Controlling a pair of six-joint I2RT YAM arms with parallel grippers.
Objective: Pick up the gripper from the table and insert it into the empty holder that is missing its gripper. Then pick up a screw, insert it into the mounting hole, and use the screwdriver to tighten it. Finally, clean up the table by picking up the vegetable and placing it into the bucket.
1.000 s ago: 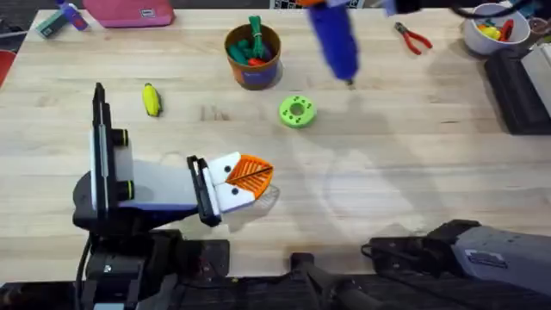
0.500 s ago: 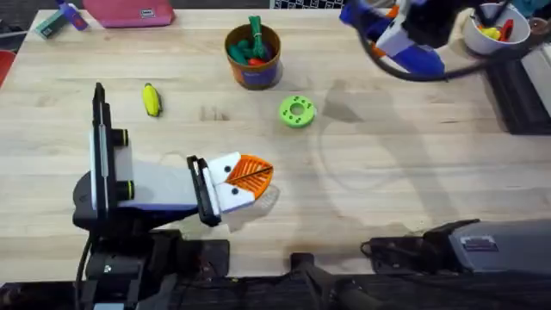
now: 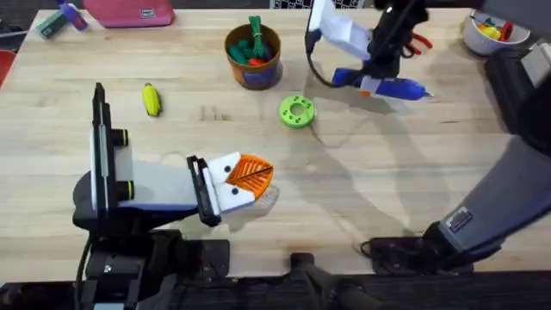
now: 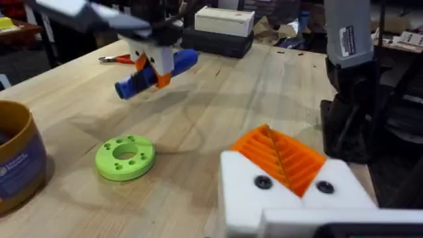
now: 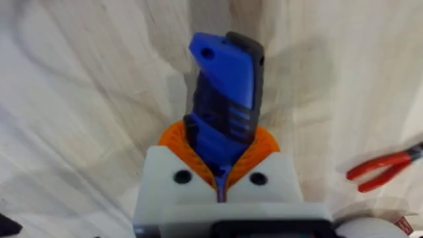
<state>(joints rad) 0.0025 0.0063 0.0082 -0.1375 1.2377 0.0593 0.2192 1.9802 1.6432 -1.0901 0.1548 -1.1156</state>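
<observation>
Right gripper [image 3: 372,76] clamped on the screwdriver [image 3: 383,84], long axis lying level and crosswise between the pads, bit end pointing away from the bucket [image 3: 253,55]. Left gripper [image 3: 244,179] pressed closed on nothing, far nearer to the vegetable [image 3: 151,100], which lies behind and to the side of its jaws. Bit tip hard to make out; dark screws visible in the mounting holes of the left gripper's white finger holders.

The left gripper [image 4: 281,173] is seen with its orange pads pressed together. A green ring [image 4: 125,157] lies on the table [image 4: 218,99] beside the bucket [image 4: 18,162]. Farther off, the screwdriver [image 4: 153,73] is clamped by the right gripper [image 4: 153,68], with red pliers [image 4: 117,59] behind.
</observation>
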